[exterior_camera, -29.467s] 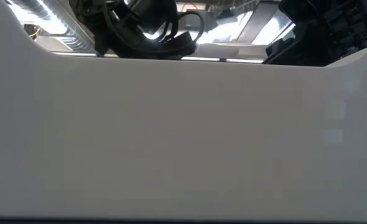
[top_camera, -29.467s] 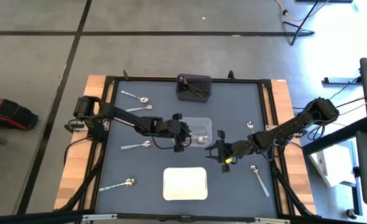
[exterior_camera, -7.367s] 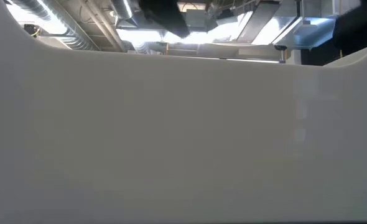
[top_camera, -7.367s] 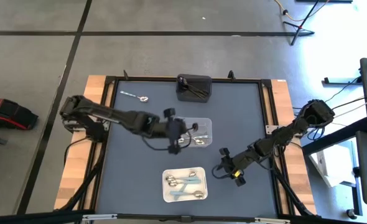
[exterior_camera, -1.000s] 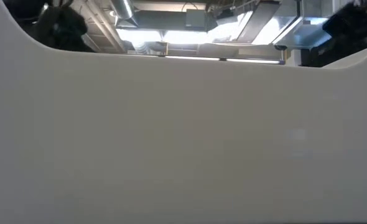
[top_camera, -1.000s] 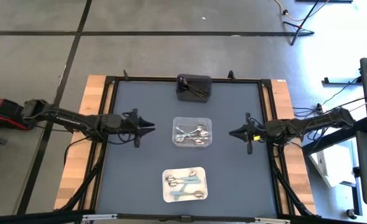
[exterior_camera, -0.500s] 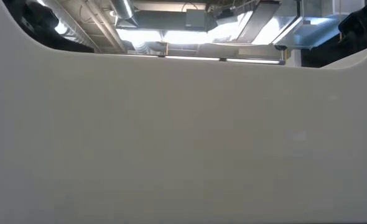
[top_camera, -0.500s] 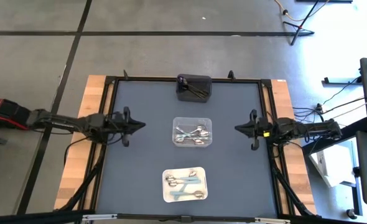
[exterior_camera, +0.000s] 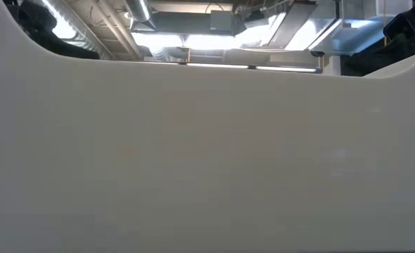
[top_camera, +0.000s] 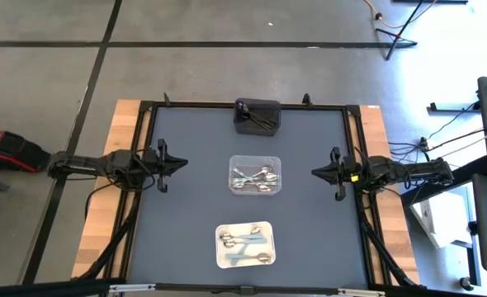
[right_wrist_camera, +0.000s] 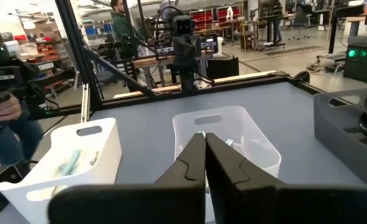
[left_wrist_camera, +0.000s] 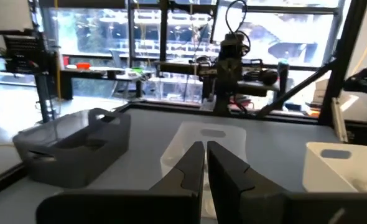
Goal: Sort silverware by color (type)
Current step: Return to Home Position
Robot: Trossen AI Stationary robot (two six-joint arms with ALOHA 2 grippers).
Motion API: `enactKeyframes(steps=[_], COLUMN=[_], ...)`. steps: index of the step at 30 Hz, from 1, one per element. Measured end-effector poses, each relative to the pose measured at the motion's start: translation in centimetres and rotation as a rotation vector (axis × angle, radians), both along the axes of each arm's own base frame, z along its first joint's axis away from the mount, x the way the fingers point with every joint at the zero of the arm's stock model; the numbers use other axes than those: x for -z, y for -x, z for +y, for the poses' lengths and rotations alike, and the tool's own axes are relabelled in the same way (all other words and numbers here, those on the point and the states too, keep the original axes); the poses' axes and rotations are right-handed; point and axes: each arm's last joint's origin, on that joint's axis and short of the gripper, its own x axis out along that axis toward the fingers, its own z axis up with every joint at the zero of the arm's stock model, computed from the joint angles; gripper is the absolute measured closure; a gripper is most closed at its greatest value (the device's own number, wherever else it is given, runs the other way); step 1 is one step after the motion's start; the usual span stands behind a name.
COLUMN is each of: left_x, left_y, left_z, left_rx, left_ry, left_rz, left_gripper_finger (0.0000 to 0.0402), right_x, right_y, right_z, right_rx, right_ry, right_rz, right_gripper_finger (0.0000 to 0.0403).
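At the middle of the table [top_camera: 186, 223], the clear tray [top_camera: 234, 161], holding a cluster of shiny spoons [top_camera: 254, 176] crossed over one another. Above the clear tray in the high view, apart from it and near the table's edge, the black tray [top_camera: 245, 127], with dark spoons [top_camera: 262, 120] resting inside. Below the clear tray in the same view, also apart from it, the white tray [top_camera: 268, 226], with pale-handled spoons [top_camera: 245, 244] laid inside, bowls silver, handles light blue.

Left gripper [top_camera: 182, 163] well to the left of the clear tray, over the table's margin and pointing toward the tray; fingers [left_wrist_camera: 190, 163] pressed together, clenched and empty. Right gripper [top_camera: 314, 172] to the right of the clear tray, somewhat nearer to it, likewise pointing at it; fingers [right_wrist_camera: 193, 158] flat against each other, clenched and empty. Both arms stretched low and level, roughly in one line through the clear tray.

Low view almost wholly filled by a pale blank surface close to the lens; impossible to tell from that view alone what it belongs to. Above it the ceiling [exterior_camera: 214, 28] with ducts and lights, and dark parts of the arms in both upper corners.

Off the table, on the white tray's side of the clear tray, a person [right_wrist_camera: 3, 118] in dark clothes close by; a second person [right_wrist_camera: 118, 22] farther back in the room.
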Motion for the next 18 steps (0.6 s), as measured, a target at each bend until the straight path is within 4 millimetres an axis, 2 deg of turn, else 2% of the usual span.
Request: enactKeyframes(steps=[18], left_x=[0.16], left_y=[-0.14], left_z=[0.00], left_rx=[0.000], left_ry=[-0.034], left_rz=[0.027], left_gripper_finger=[0.0386], right_x=[0.37], right_y=[-0.24], right_z=[0.16], right_rx=[-0.041], right_ry=[0.072], right_rz=[-0.046], right_gripper_finger=[0.0400])
